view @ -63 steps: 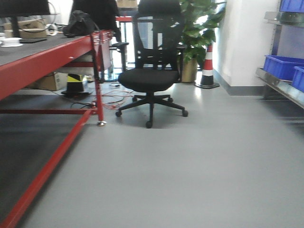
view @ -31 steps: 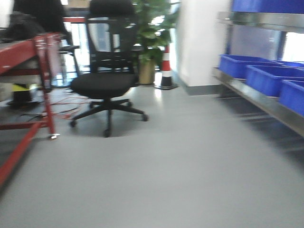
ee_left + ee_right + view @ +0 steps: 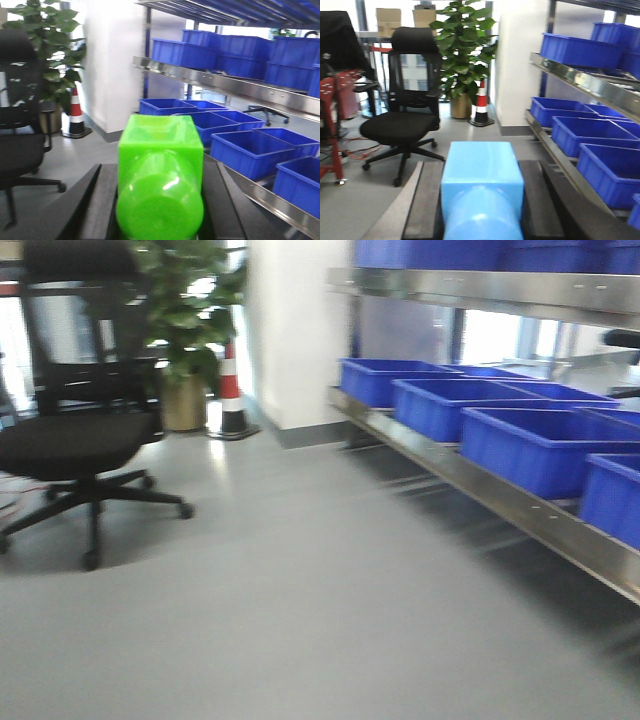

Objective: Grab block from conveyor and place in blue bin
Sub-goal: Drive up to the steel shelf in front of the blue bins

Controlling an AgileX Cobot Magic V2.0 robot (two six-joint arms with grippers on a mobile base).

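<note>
Green plastic, bright and glossy, fills the left wrist view: dark fingers (image 3: pixel 100 210) press in on either side, so the left gripper (image 3: pixel 160 202) is clamped tight on the green block (image 3: pixel 160 165). Same story on the other arm, where the right gripper (image 3: pixel 482 202) is closed snug around a light-blue block (image 3: pixel 481 170), pads flat against its side faces. So both blocks are up in the grips. The conveyor is nowhere in these views.

By the shine, I'd call these hard, stiff, light plastic pieces, and slick too. The near ends look rounded, so the flat side walls are the place to hold, exactly where the pads sit now. A loose squeeze could let one slide.

Outward now. A steel rack (image 3: pixel 480 490) runs along the right with a row of blue bins (image 3: pixel 530 445) on its lower shelf and more bins (image 3: pixel 200 47) above. The lower ones whose insides show look bare; the upper row sits too high to see into.

Off to the left stand an office chair (image 3: pixel 70 440), a potted plant (image 3: pixel 185 300) and a striped cone (image 3: pixel 232 390), well apart from the rack.
</note>
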